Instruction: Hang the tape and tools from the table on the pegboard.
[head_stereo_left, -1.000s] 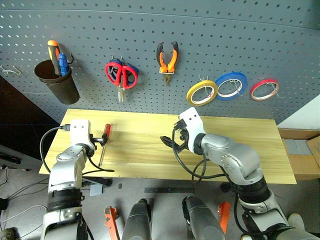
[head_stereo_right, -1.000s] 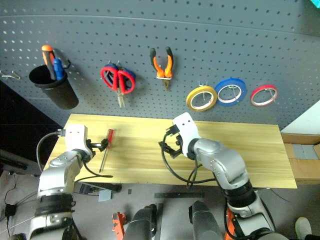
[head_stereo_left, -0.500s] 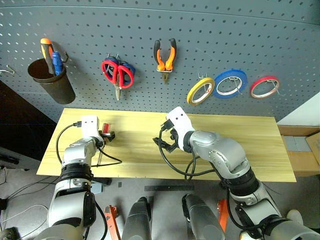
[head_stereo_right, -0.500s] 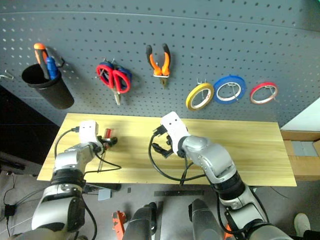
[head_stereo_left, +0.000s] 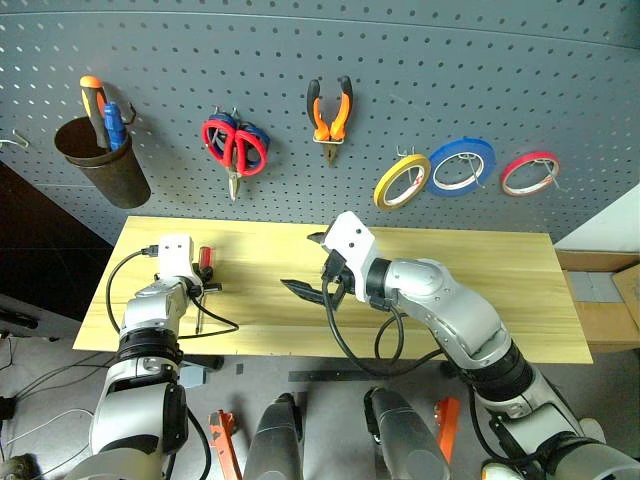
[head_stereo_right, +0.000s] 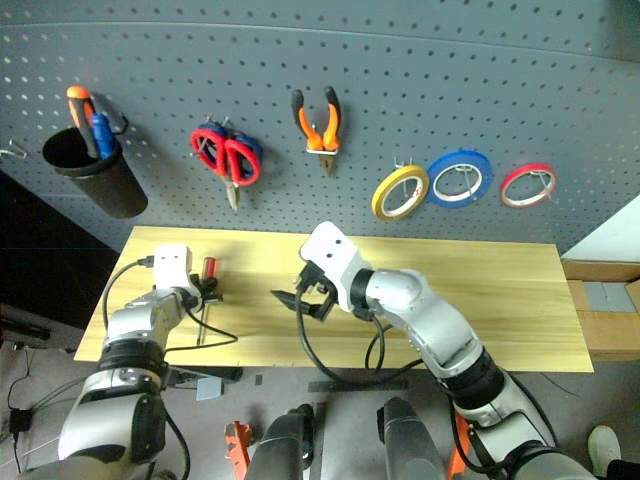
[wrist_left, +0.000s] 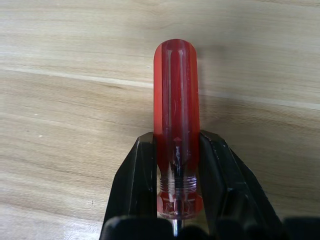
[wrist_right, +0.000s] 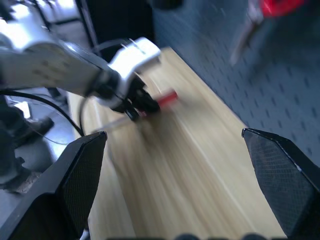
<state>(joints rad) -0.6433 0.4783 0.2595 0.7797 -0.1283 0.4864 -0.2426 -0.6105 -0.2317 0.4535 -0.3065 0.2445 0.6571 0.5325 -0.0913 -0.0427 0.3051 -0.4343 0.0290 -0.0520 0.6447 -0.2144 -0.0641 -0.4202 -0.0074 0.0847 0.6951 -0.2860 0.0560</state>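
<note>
Pegboard (head_stereo_left: 420, 70) behind light desk (head_stereo_left: 500, 290), left end effector (wrist_left: 176, 200) now clamped on red screwdriver (wrist_left: 176, 125) handle at desk's left end, was open a second ago, right end effector (head_stereo_left: 312, 270) jaws wide, swung left mid-desk, empty

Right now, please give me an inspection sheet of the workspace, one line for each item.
Surface: table, light wood, bare apart from the screwdriver.
Job's things: screwdriver on the table; yellow tape, red scissors and pliers on the pegboard.
Clutter: blue tape, red tape, black cup with tools, all on the pegboard.
Grippers: left gripper shut on the screwdriver handle; right gripper open, above the table.
Cables: black cable looped under the right arm.
Surroundings: cardboard box at the table's right end, grey floor below.
</note>
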